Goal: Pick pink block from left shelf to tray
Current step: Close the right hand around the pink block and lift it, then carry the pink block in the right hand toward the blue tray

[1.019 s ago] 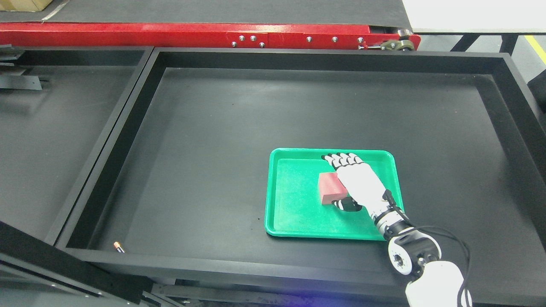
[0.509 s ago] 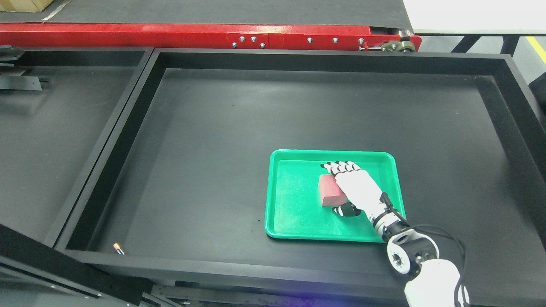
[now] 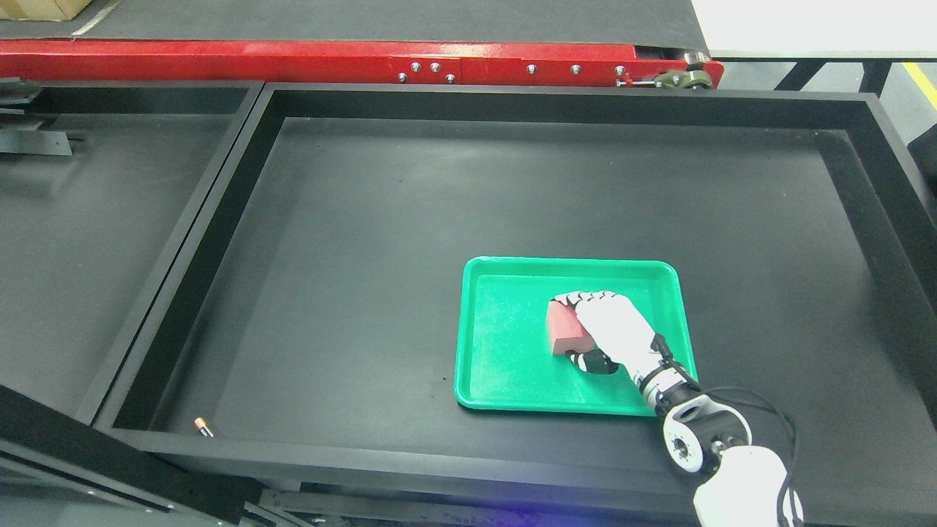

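Note:
A pink block (image 3: 562, 331) lies inside the green tray (image 3: 505, 380), near its middle. My right hand (image 3: 585, 331) comes in from the lower right and lies over the block. Its fingers (image 3: 589, 298) curl over the block's far edge and the thumb (image 3: 594, 361) presses at its near edge, so the hand is shut on the block. The block rests on the tray floor, and the hand hides its right part. The left arm is out of view.
The tray sits in a big black bin with raised walls (image 3: 468, 99). A small battery-like thing (image 3: 203, 426) lies in the bin's near left corner. A second black bin (image 3: 88, 219) stands to the left. A red conveyor frame (image 3: 293, 62) runs along the back.
The right hand's fingers were stretched flat past the block; they have now curled down over its far edge. The hand has moved down a little. The block has stayed in place.

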Controlling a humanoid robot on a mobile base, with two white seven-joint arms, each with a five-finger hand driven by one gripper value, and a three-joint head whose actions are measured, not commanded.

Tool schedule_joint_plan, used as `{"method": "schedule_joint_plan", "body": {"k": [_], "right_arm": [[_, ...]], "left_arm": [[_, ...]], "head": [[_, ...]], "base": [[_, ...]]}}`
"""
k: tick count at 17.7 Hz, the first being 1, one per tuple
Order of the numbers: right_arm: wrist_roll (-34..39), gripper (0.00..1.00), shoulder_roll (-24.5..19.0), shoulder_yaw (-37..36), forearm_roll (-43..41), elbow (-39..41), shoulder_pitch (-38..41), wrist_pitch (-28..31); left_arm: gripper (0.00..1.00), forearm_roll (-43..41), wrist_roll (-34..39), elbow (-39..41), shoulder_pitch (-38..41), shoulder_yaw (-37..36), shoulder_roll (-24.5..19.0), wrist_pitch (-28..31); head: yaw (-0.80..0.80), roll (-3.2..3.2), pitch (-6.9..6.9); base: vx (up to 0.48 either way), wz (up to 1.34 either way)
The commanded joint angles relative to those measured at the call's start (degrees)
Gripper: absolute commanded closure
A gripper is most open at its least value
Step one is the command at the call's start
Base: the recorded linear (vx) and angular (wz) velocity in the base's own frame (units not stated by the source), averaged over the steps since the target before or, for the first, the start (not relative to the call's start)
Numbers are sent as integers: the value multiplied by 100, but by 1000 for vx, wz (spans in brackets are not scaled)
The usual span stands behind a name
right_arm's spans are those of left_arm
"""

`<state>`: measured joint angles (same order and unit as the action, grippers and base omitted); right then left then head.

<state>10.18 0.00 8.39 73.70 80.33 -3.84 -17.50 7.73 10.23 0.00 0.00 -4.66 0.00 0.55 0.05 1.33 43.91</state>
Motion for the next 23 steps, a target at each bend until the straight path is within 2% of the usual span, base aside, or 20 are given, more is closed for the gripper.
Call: {"method": "schedule_joint_plan", "body": {"k": [1,2,4,6,8,11,14,16,23], "right_arm": [[-16,89,100,-74,-4,-131,-2,-60],[-34,96,100,-83,-4,-131,-2,-139],[-226,98,100,-92,-4,-114,6,-158],[-752,98,100,-310,-57,-87,-2,-166],[-1306,97,100,-416,-83,26,6,-175],[-2640,96,100,-531,-250,439,41,-280],[-3459,96,100,-671,-364,633,68,-281],[-3759,96,100,-707,-531,721,112,-281],[-3778,96,100,-698,-839,871,121,-316]], "left_arm": [[0,0,5,100,-167,0,-100,-2],[0,0,5,100,-167,0,-100,-2],[0,0,5,100,-167,0,-100,-2],[0,0,5,100,-176,0,-100,-2],[0,0,5,100,-176,0,-100,-2],[0,0,5,100,-167,0,-100,-2],[0,0,5,100,-167,0,-100,-2],[0,0,5,100,-167,0,-100,-2],[0,0,5,100,-167,0,-100,-2]], "head": [[0,0,0],[0,0,0],[0,0,0],[0,0,0],[0,0,0],[0,0,0],[0,0,0],[0,0,0],[0,0,0]], "base": [[0,0],[0,0],[0,0],[0,0],[0,0],[0,0],[0,0],[0,0],[-37,11]]}}
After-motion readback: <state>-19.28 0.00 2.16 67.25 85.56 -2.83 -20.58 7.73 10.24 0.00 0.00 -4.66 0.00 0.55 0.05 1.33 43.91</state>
